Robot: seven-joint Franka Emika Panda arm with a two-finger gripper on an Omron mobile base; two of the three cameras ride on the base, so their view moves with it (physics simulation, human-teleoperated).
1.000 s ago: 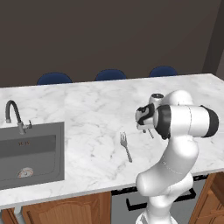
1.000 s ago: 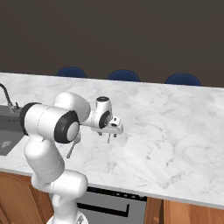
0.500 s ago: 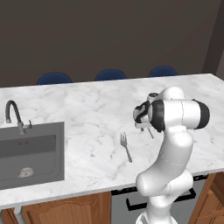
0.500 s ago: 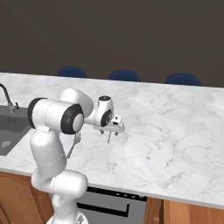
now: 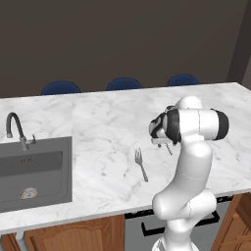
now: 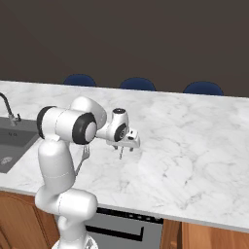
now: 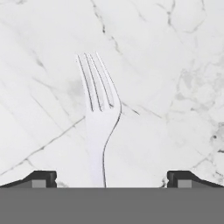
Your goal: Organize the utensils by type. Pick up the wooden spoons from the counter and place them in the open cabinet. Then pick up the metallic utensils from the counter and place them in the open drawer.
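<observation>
Fig.: arm has swung slightly since 1 s ago; gripper [image 6: 121, 151] now hangs above the table [image 5: 98, 122], jaws wide, empty. Fork [image 7: 99, 118] lies flat btw. them, just front of mid-counter, right of sink [image 5: 34, 169]. Approach for metal-utensil pick, judged.

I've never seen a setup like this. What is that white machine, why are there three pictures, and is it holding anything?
The white machine is a robot arm with a two-finger gripper for picking things up. Two pictures come from cameras behind it, one on its left and one on its right, looking over a marble counter with a sink and a tap. The third comes from a camera on the hand, looking down between its fingertips. A grey metal fork lies on the counter below. The gripper is open and holds nothing.
</observation>
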